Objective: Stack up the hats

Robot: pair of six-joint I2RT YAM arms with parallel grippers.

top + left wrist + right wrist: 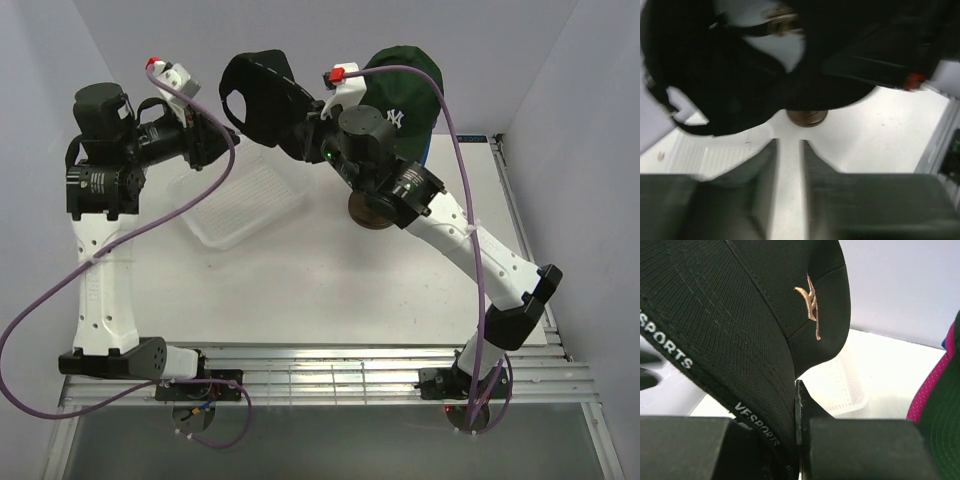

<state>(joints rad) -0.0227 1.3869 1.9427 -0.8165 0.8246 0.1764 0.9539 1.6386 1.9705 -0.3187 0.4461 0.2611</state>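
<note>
My right gripper is shut on the brim of the black cap and holds it in the air over the basket's far edge, left of the stack. In the right wrist view the gripper pinches the brim of the cap, whose gold logo shows. The dark green NY cap tops the stack at the back; a magenta cap edge shows under the green one. My left gripper is open and empty, just left of the black cap. The blue cap is almost hidden.
A white mesh basket lies on the table under both grippers and also shows in the right wrist view. The stack's dark round stand base sits right of the basket and shows in the left wrist view.
</note>
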